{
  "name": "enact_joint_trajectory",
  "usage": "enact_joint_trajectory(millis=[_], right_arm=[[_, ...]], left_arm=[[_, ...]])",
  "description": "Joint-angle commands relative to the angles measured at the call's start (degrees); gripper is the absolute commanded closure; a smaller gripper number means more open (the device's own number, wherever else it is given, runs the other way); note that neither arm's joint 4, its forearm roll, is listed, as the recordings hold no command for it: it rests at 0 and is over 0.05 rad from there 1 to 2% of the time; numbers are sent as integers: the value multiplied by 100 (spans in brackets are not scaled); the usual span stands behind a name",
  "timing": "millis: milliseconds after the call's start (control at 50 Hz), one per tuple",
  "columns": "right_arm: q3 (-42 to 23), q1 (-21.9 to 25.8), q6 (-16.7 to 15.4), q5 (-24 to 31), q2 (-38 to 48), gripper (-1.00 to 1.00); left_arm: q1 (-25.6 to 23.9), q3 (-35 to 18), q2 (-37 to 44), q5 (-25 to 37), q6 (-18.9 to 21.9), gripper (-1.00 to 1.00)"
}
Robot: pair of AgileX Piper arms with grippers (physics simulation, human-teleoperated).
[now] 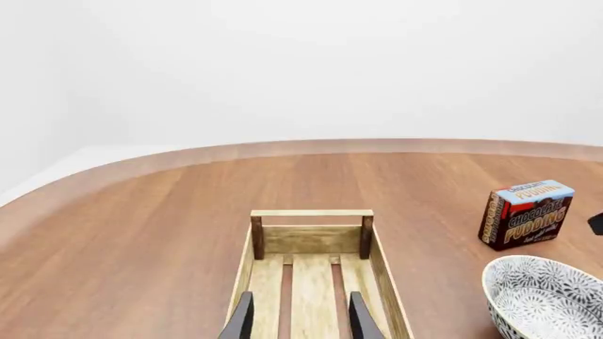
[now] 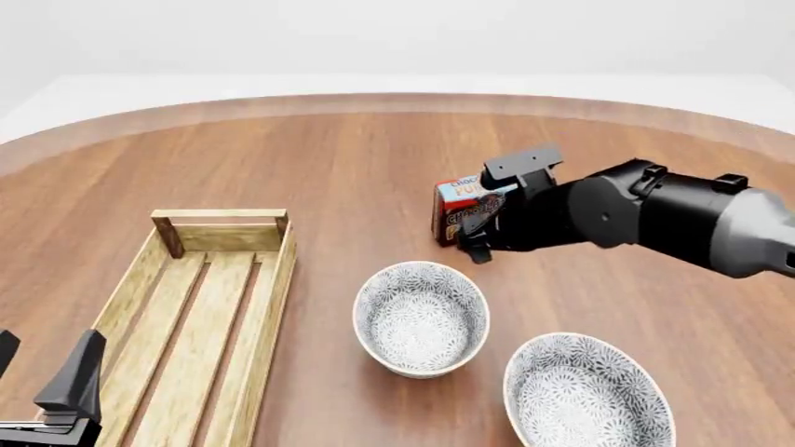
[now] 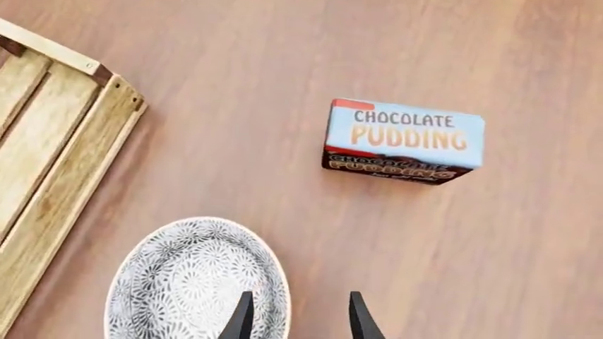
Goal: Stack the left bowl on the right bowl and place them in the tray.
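Two bowls not stacked yet: left bowl (image 2: 422,318) and right bowl (image 2: 587,395) sit apart on table. Tray (image 2: 199,317) empty, at left. Right gripper (image 3: 296,316) open, empty, above left bowl. Left gripper (image 1: 299,317) open, empty, over tray. All steps left.

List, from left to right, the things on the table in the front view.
Left pincer → tray → left bowl → right bowl. The chocolate pudding box overlaps the left bowl's span, so it is left out.
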Motion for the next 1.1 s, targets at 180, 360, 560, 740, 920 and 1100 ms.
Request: enact_joint_trajectory(millis=[180,360,560,740,920,1100], right_arm=[[110,135,109,-225,677,-100],[211,105,112,-331,835,-100],[331,150,186,-490,975,-100],[412,298,217,-657,1238,-100],[522,350,270,-838,1407,-100],[571,335,300,-890,1403,-100]], left_arm=[[0,0,0,0,0,-100],[0,0,0,0,0,-100],[0,0,0,0,0,-100],[0,0,0,0,0,-100],[0,0,0,0,0,-100],[0,0,0,0,0,-100]])
